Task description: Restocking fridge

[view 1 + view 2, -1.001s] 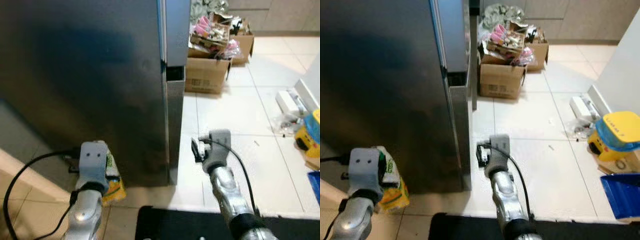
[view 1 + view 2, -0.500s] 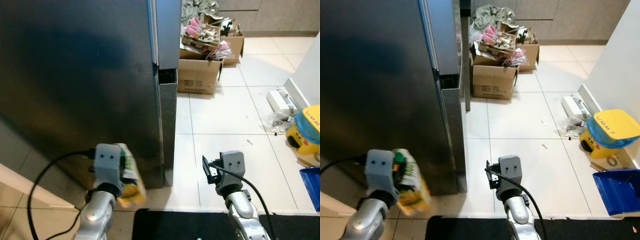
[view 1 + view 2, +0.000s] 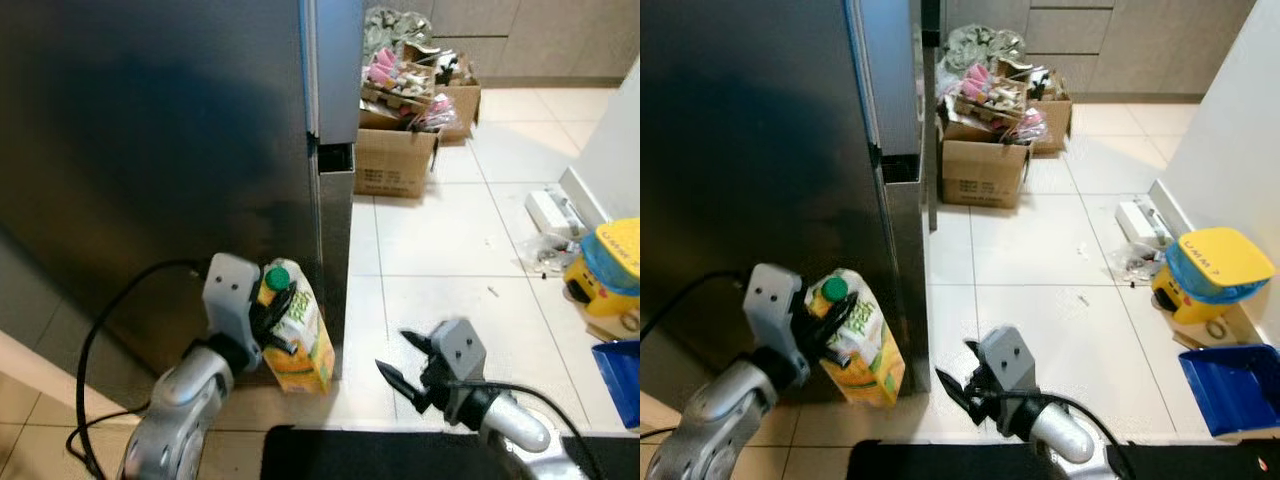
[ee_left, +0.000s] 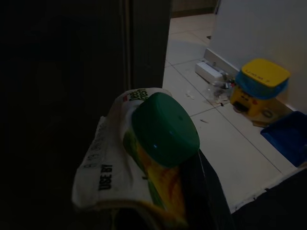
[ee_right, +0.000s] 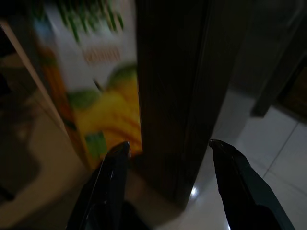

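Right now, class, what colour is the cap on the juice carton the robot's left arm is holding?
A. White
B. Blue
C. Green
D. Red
C. The juice carton, held in the left gripper beside the fridge, has a round green cap, plain in the left wrist view and the head views.

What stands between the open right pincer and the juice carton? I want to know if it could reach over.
In the right wrist view, nothing stands between the right pincer and the juice carton, held by the left pincer.
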### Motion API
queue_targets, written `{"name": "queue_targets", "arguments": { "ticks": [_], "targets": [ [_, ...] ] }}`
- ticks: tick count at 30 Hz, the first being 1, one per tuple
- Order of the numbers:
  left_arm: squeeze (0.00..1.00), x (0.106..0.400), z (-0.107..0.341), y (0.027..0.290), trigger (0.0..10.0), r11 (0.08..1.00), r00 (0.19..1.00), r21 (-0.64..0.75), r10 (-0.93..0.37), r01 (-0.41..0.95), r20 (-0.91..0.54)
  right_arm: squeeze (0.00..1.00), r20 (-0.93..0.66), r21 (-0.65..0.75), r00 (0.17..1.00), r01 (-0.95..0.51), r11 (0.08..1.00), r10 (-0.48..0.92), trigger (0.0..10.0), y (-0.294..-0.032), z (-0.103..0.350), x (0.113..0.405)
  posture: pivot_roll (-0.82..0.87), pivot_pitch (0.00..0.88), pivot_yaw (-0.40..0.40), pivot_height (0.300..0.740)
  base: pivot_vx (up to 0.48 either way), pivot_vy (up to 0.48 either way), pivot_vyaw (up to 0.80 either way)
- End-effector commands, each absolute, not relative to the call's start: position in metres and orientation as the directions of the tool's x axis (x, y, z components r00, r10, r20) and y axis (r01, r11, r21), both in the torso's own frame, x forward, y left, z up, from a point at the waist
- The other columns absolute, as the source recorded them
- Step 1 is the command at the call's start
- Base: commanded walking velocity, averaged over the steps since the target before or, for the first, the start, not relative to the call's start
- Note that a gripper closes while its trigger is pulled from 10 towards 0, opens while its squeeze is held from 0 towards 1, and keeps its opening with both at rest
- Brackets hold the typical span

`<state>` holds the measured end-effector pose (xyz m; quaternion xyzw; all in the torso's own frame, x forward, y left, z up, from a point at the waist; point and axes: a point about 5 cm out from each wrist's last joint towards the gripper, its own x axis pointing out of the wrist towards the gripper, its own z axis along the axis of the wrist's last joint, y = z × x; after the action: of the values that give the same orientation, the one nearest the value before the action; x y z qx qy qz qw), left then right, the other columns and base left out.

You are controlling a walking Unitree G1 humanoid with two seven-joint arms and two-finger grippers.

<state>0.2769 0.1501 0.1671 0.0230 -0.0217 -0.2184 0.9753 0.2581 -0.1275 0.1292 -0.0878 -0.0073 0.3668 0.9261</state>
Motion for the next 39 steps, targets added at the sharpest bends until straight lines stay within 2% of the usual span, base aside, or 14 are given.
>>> {"name": "queue_targets", "arguments": {
  "ticks": [1, 3, 4, 10, 15, 17, 20, 21, 24, 25, 27, 39],
  "targets": [
    [0.00, 0.280, 0.156, 0.146, 10.0, 0.898, 0.900, 0.065, -0.436, 0.435, 0.002, 0.00, -0.067, -0.132, 0.688, -0.724, 0.677, 0.723, 10.0, -0.121, 0.130, 0.249, -0.10, 0.158, 0.025, 0.740, 0.000, 0.000, 0.00],
    [0.00, 0.281, 0.152, 0.143, 10.0, 0.891, 0.894, 0.065, -0.449, 0.449, -0.010, 0.00, -0.066, -0.122, 0.673, -0.738, 0.663, 0.737, 10.0, -0.119, 0.132, 0.246, -0.10, 0.158, 0.025, 0.740, 0.000, 0.000, 0.00],
    [0.00, 0.282, 0.147, 0.140, 10.0, 0.886, 0.888, 0.065, -0.459, 0.460, -0.027, 1.00, -0.070, -0.123, 0.658, -0.752, 0.648, 0.750, 10.0, -0.117, 0.133, 0.243, -0.10, 0.159, 0.027, 0.740, 0.000, 0.000, 0.00],
    [0.00, 0.279, 0.140, 0.122, 10.0, 0.828, 0.827, -0.002, -0.560, 0.561, -0.051, 1.00, -0.083, -0.106, 0.579, -0.815, 0.570, 0.811, 10.0, -0.114, 0.145, 0.234, -0.11, 0.160, 0.038, 0.740, 0.000, 0.000, 0.00],
    [0.00, 0.279, 0.147, 0.122, 10.0, 0.799, 0.799, -0.014, -0.601, 0.601, -0.027, 1.00, -0.089, -0.115, 0.544, -0.838, 0.534, 0.834, 10.0, -0.117, 0.157, 0.234, -0.11, 0.155, 0.051, 0.740, 0.000, 0.000, 0.00],
    [0.00, 0.279, 0.154, 0.126, 10.0, 0.768, 0.768, -0.024, -0.641, 0.640, -0.009, 1.00, -0.098, -0.133, 0.512, -0.856, 0.499, 0.853, 10.0, -0.126, 0.171, 0.238, -0.11, 0.151, 0.059, 0.740, 0.000, 0.000, 0.00],
    [0.00, 0.279, 0.156, 0.126, 10.0, 0.763, 0.763, -0.025, -0.646, 0.646, -0.007, 1.00, -0.098, -0.134, 0.509, -0.858, 0.495, 0.855, 10.0, -0.128, 0.173, 0.238, -0.11, 0.151, 0.059, 0.740, 0.000, 0.000, 0.00],
    [0.00, 0.280, 0.158, 0.128, 10.0, 0.754, 0.755, -0.025, -0.656, 0.656, -0.002, 0.00, -0.095, -0.136, 0.504, -0.861, 0.491, 0.858, 10.0, -0.132, 0.179, 0.240, -0.11, 0.145, 0.071, 0.740, 0.000, 0.000, 0.00],
    [0.00, 0.283, 0.169, 0.133, 10.0, 0.731, 0.732, -0.039, -0.680, 0.681, 0.024, 0.00, -0.068, -0.134, 0.499, -0.863, 0.488, 0.864, 10.0, -0.145, 0.197, 0.244, -0.12, 0.140, 0.078, 0.740, 0.000, 0.000, 0.00],
    [0.00, 0.285, 0.185, 0.136, 10.0, 0.706, 0.708, -0.060, -0.702, 0.706, 0.070, 0.00, -0.057, -0.142, 0.529, -0.844, 0.518, 0.847, 10.0, -0.155, 0.204, 0.247, -0.12, 0.138, 0.086, 0.740, 0.000, 0.000, 0.00],
    [0.00, 0.285, 0.196, 0.135, 10.0, 0.680, 0.684, -0.076, -0.722, 0.729, 0.105, 0.00, -0.060, -0.142, 0.560, -0.824, 0.548, 0.826, 10.0, -0.159, 0.202, 0.250, -0.12, 0.137, 0.088, 0.740, 0.000, 0.000, 0.00],
    [0.00, 0.269, 0.209, 0.115, 10.0, 0.526, 0.536, -0.107, -0.833, 0.844, 0.138, 0.00, 0.030, -0.055, 0.531, -0.845, 0.532, 0.847, 10.0, -0.148, 0.209, 0.254, -0.11, 0.127, 0.106, 0.740, 0.000, 0.000, 0.00]
  ]
}}
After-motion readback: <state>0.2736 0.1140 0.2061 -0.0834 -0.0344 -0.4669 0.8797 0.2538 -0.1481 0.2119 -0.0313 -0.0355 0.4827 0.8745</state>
